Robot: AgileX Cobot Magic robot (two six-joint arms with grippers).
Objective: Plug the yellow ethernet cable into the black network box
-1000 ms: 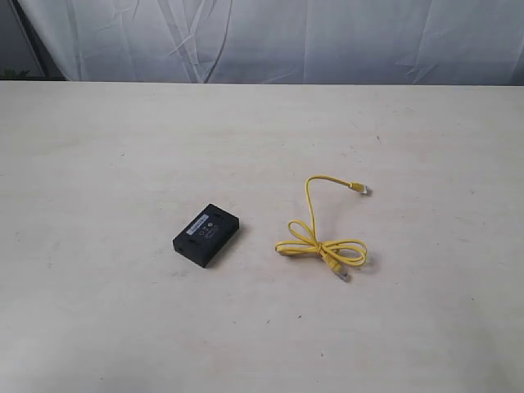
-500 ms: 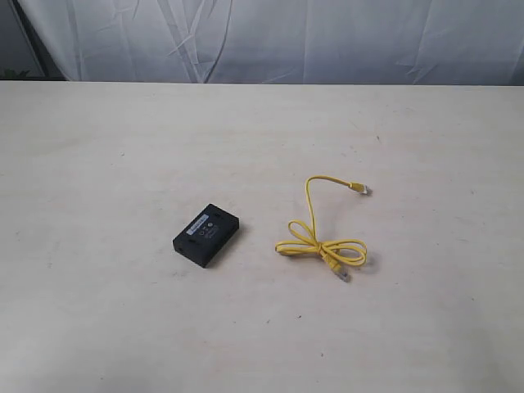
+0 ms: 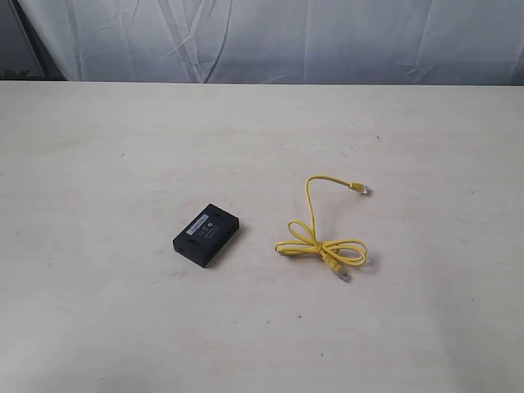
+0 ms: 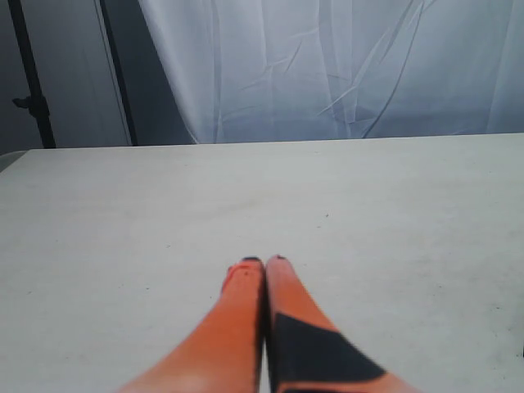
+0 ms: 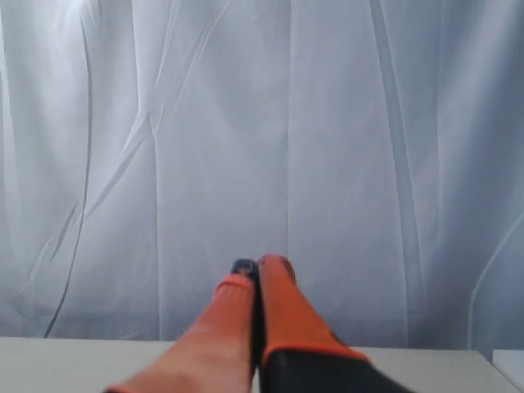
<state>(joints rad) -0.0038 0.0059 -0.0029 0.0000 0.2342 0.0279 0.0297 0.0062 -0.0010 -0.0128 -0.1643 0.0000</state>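
Note:
The black network box (image 3: 206, 235) lies flat on the pale table, left of centre in the exterior view, a pale label strip on its top. To its right lies the yellow ethernet cable (image 3: 314, 237), looped in a loose knot, with one clear plug (image 3: 360, 189) at the far end and another (image 3: 338, 273) at the near end. Neither arm shows in the exterior view. My left gripper (image 4: 264, 262) has its orange fingers pressed together over bare table, holding nothing. My right gripper (image 5: 259, 266) is shut too, pointing at the white curtain.
The pale table (image 3: 98, 164) fills the exterior view, with a white curtain (image 3: 327, 41) hanging behind its far edge. A dark stand pole (image 4: 29, 78) rises beyond the table's far corner in the left wrist view.

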